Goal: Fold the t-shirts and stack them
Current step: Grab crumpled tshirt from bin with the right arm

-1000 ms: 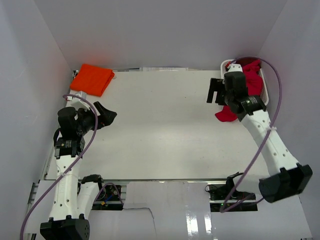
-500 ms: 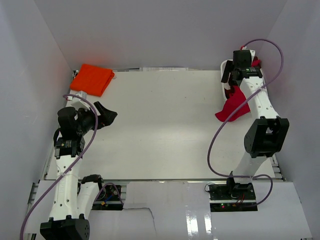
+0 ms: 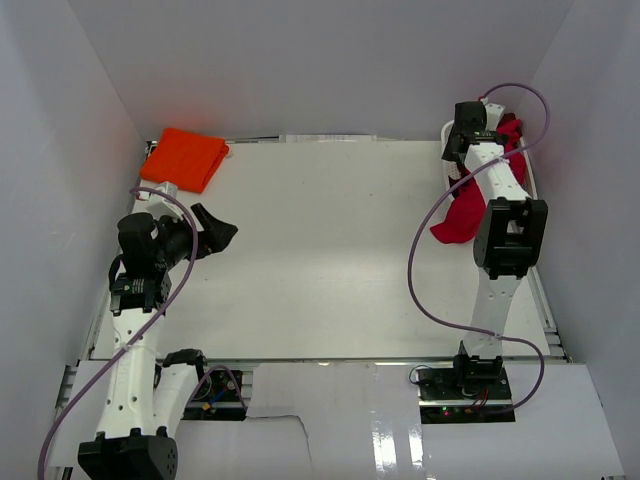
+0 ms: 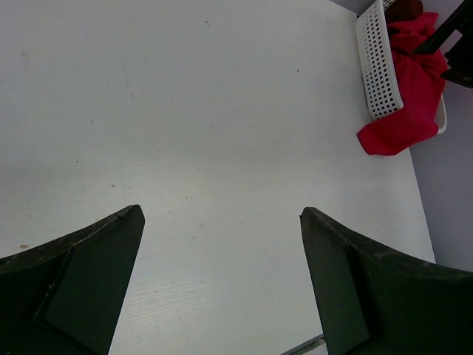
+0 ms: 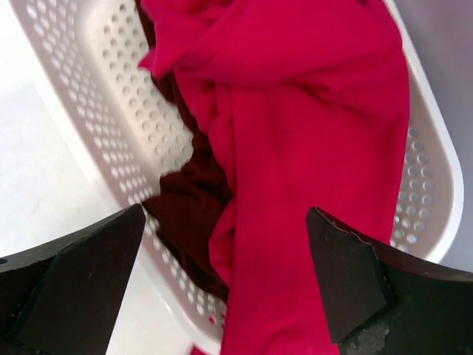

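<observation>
Right gripper (image 5: pixel 223 214), fingers wide, over red t-shirt (image 5: pixel 295 111) and maroon t-shirt (image 5: pixel 188 211) in basket (image 5: pixel 96 111); left gripper (image 4: pixel 220 213), fingers wide, over bench (image 4: pixel 222 111).

Top external view: we look down from high above the near edge, facing away over the whole flat white table (image 3: pixel 320 260), from far off.
Left wrist view: we sit low over the table's left side and face across it to the white perforated plastic basket (image 4: pixel 377 66) at the far right. The left gripper (image 4: pixel 222 214) frames the bottom with its two black fingers (image 4: pixel 81 281).
Right wrist view: we look steeply down into the basket from very near. The right gripper (image 5: pixel 225 211) fills the lower corners with its black fingers (image 5: pixel 74 288).
Shared by all three: the basket and the bright red cloth t-shirt (image 5: pixel 295 148) hanging over its rim.
Shared by top and left wrist: the bare middle of the table.
</observation>
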Robot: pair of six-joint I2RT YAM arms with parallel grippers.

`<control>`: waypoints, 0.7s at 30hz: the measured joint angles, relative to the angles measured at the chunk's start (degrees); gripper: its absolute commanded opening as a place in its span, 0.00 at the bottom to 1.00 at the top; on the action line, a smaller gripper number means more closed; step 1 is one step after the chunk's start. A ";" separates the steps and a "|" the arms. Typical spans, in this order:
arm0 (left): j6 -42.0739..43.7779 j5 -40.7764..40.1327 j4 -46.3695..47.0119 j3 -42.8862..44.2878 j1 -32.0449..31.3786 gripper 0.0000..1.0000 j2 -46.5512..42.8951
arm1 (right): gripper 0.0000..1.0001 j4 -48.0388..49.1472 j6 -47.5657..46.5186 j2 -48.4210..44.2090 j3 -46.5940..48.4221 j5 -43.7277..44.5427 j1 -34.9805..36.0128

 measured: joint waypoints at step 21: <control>0.35 -0.02 0.02 -0.66 -1.44 0.98 0.96 | 0.42 17.46 -1.86 14.40 6.95 4.26 -5.09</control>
